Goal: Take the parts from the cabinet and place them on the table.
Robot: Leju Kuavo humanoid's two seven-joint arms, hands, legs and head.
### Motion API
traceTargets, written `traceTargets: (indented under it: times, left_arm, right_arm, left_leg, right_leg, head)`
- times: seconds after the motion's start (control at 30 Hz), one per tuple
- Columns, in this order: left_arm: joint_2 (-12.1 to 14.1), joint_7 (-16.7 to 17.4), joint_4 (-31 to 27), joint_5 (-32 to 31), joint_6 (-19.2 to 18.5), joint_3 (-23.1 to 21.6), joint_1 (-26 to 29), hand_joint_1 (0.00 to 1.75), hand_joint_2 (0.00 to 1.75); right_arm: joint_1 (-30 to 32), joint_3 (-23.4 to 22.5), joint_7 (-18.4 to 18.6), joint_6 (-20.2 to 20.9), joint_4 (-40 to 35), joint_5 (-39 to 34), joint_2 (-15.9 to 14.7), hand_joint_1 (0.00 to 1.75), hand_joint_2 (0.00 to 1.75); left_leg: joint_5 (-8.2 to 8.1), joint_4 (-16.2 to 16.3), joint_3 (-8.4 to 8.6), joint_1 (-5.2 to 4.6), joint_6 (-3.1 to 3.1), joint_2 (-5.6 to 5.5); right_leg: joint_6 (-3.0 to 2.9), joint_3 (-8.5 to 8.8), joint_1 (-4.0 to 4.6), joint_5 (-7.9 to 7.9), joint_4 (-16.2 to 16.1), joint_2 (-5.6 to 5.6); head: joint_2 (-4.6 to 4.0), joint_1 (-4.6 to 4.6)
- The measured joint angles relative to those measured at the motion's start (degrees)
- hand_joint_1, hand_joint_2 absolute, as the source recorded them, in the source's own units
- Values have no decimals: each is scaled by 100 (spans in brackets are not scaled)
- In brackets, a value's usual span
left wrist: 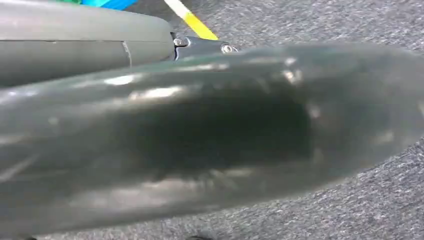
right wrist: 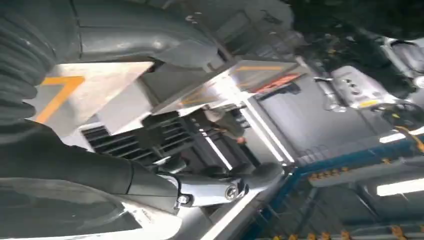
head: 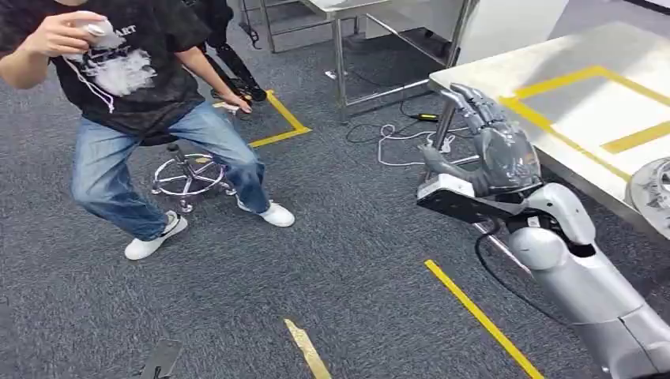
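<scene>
- grey carpet floor [head: 332, 237] with yellow tape lines
- worktop [head: 585, 87] at far right, yellow tape on it
- person [head: 134, 118] in jeans, far left
- right hand [head: 494, 146] raised beside the worktop edge, fingers spread, holding nothing
- metal part [head: 654, 189] on the worktop's near right edge
- left hand: cannot tell its state

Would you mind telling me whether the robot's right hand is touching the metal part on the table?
Apart. In the head view the right hand is raised with nothing in it, and bare table separates it from the metal part.
</scene>
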Motion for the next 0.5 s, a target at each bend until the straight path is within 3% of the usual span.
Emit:
traceTargets:
  times: [0.07, 0.1, 0.13, 0.2, 0.23, 0.27, 0.3, 0.33, 0.43, 0.47, 0.5]
  left_arm:
    - [-4, -2, 0, -2, 0, 0, -8, 0, 0]
    - [-2, -2, 0, -2, 0, 0, -1, 0, 0]
    - [-2, -2, 0, -2, 0, 0, 7, 0, 0]
    - [4, -2, 0, 2, 2, 0, 7, 0, 0]
    - [4, -2, 0, 2, 2, 2, 6, 0, 0]
    - [9, -2, 0, 2, 2, 2, 2, 0, 0]
    - [7, -2, 0, 2, 2, 0, -6, 0, 0]
    - [4, -4, 0, 2, 2, 0, -21, 0, 0]
    - [4, -4, 0, 2, 4, 0, 2, 0, 0]
    - [-2, -4, 0, 4, 4, 2, 3, 0, 0]
    - [-9, -4, 0, 4, 4, 0, -1, 0, 0]
  right_arm:
    - [18, 4, 0, 2, 0, 0, 0, 0, 175]
    - [27, 7, 0, 2, 0, 2, 0, 0, 175]
    - [31, 9, 0, 4, 0, 4, 0, 0, 175]
    - [30, 7, 0, 2, 0, 7, 0, 0, 175]
    - [30, 7, 0, 2, 0, 7, 0, 0, 175]
    - [28, 4, 0, 2, 0, 9, 0, 0, 175]
    - [27, 2, -2, 0, -2, 9, 0, 0, 175]
    - [25, -4, -4, 0, 0, 9, -7, 0, 175]
    - [25, 0, -7, -2, -2, 11, -7, 0, 175]
    - [23, -4, -9, -4, -11, 11, -9, 0, 175]
    - [16, -7, -11, -4, -15, 11, -13, 0, 175]
  left_leg:
    - [-369, 916, -407, 25, -36, 61]
    - [-385, 1098, -481, 30, -46, 63]
    - [-266, 1010, -432, 32, -49, 65]
    - [127, 345, -115, 30, -29, 98]
    - [222, 151, -17, 28, -22, 124]
    - [424, -330, 228, 21, 3, 230]
    - [365, -605, 380, -42, 31, 500]
    - [374, -661, 361, -58, 84, 475]
    - [386, -670, 328, -63, 166, 333]
    - [425, -717, 362, -11, 223, 288]
    - [428, -717, 359, -4, 242, 255]
  right_leg:
    - [-15, -1, 14, -10, 6, -114]
    - [-17, 1, 15, -13, 6, -167]
    - [-16, 6, 16, -17, 7, -215]
    - [-6, 21, 17, -25, 8, -297]
    - [-1, 27, 18, -28, 8, -315]
    - [17, 47, 20, -40, 8, -360]
    - [45, 48, 59, -57, 13, -393]
    - [71, 25, 85, -66, 28, -420]
    - [147, 70, 89, -72, -3, -582]
    - [198, 17, 63, -127, 24, -512]
    - [217, -22, 60, -240, 151, -313]
  head:
    - [0, 2]
    - [0, 0]
    - [0, 2]
    - [0, 0]
    - [0, 0]
    - [0, -2]
    - [0, -2]
    - [2, -6]
    - [2, -9]
    - [0, -7]
    - [0, 15]
